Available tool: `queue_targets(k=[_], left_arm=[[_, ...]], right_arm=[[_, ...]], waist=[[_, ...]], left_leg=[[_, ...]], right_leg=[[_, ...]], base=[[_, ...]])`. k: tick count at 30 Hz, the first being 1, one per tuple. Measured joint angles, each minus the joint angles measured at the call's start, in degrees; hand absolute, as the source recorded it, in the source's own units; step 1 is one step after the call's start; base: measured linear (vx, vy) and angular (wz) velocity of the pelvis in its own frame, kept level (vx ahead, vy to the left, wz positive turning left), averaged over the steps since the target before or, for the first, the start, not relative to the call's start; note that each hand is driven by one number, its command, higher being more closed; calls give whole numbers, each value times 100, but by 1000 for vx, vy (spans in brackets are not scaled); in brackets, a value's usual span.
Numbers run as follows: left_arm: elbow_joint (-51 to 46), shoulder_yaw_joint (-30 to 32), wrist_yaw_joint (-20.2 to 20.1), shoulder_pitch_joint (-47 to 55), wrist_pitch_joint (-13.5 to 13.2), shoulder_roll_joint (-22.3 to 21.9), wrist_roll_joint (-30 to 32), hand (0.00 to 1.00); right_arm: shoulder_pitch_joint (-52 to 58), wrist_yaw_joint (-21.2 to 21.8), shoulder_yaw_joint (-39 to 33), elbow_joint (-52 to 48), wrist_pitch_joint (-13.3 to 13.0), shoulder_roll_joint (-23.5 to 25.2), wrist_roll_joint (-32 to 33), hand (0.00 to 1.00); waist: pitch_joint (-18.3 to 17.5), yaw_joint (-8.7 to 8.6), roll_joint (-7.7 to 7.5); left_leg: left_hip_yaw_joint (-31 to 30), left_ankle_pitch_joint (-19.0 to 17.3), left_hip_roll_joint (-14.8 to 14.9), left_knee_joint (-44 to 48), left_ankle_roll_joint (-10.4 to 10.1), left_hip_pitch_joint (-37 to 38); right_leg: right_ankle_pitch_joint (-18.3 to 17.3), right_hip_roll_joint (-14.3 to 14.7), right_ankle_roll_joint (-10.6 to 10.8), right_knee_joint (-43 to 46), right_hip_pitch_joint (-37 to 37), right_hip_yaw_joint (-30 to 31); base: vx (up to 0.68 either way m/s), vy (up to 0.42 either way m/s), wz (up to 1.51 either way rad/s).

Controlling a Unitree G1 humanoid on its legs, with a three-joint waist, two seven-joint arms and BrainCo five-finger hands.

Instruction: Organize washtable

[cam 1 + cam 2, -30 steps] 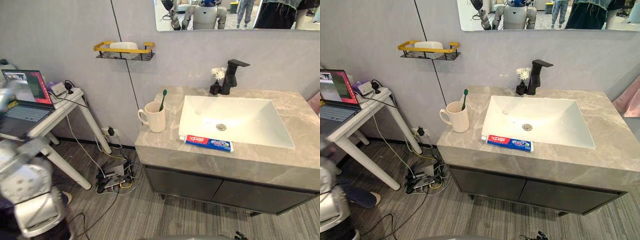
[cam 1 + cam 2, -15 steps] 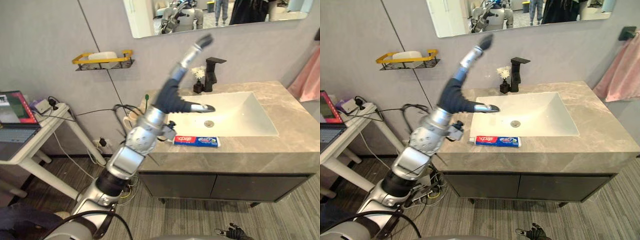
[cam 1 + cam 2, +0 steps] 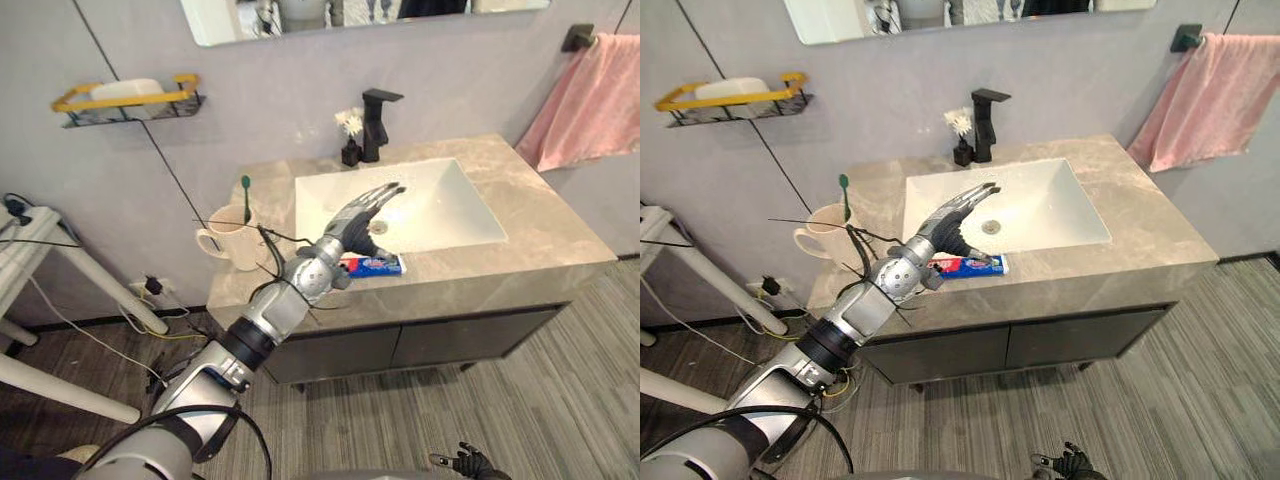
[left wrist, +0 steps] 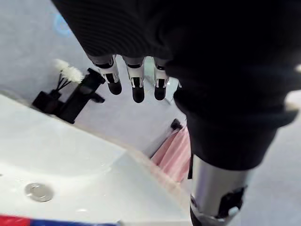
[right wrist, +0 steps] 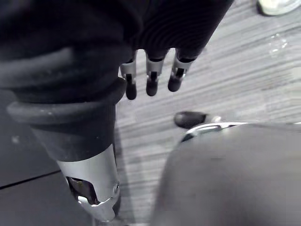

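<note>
Left hand (image 3: 355, 215): fingers straight, open, over toothpaste tube (image 3: 378, 265) at near rim of sink (image 3: 445, 200). Right hand (image 5: 151, 82): fingers relaxed, open. Mug (image 3: 232, 247) with toothbrush (image 3: 245, 195): surface (image 3: 540, 240), left.

- Toothpaste tube (image 3: 378, 265): its left end is hidden behind the left hand (image 3: 352, 222). The left wrist view cuts the tube to a red-and-blue strip at the picture's edge.
- Mirror (image 3: 300, 15): cut off by the top edge; reflections too partial to identify.
- Pink towel (image 3: 590, 95): right part runs off the left eye view.
- Side table (image 3: 105, 288): cut by the left edge.
- White object on the yellow shelf (image 3: 125, 90): too small to tell.
</note>
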Motion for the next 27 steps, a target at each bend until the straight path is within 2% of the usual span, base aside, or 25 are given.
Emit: queue_targets(k=[7, 27], left_arm=[[-6, 258, -104, 192, 55, 365, 73, 0], [-405, 716, -479, 935, 99, 875, 8, 0]], right_arm=[[-43, 6, 2, -50, -11, -7, 63, 0], [-87, 118, 417, -104, -91, -172, 118, 0]], waist=[[42, -116, 22], [163, -95, 130]], left_leg=[[28, -22, -8, -81, 18, -26], [7, -64, -78, 19, 65, -174]], right_leg=[[22, -10, 30, -1, -86, -23], [23, -79, 24, -1, -182, -47]], base=[[54, 18, -3], [-3, 0, 0]])
